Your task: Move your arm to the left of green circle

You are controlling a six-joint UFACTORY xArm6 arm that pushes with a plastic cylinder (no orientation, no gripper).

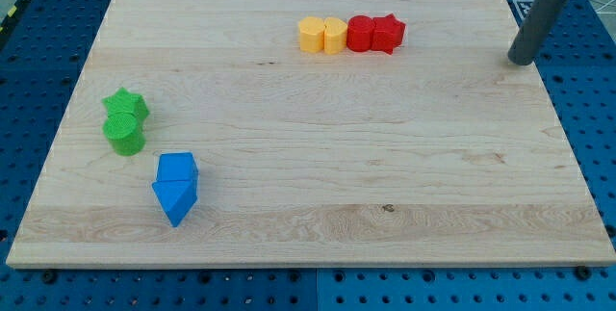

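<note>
The green circle (124,134) lies near the board's left edge, touching a green star (126,106) just above it. My tip (521,60) is at the board's upper right edge, far to the right of the green circle and apart from every block. The dark rod rises from it toward the view's top right corner.
A blue cube (177,168) and a blue triangle (174,199) touch each other below and right of the green circle. At the top middle, a row holds a yellow hexagon (311,36), a yellow block (334,36), a red circle (361,34) and a red star (388,33). The wooden board (318,157) sits on a blue perforated table.
</note>
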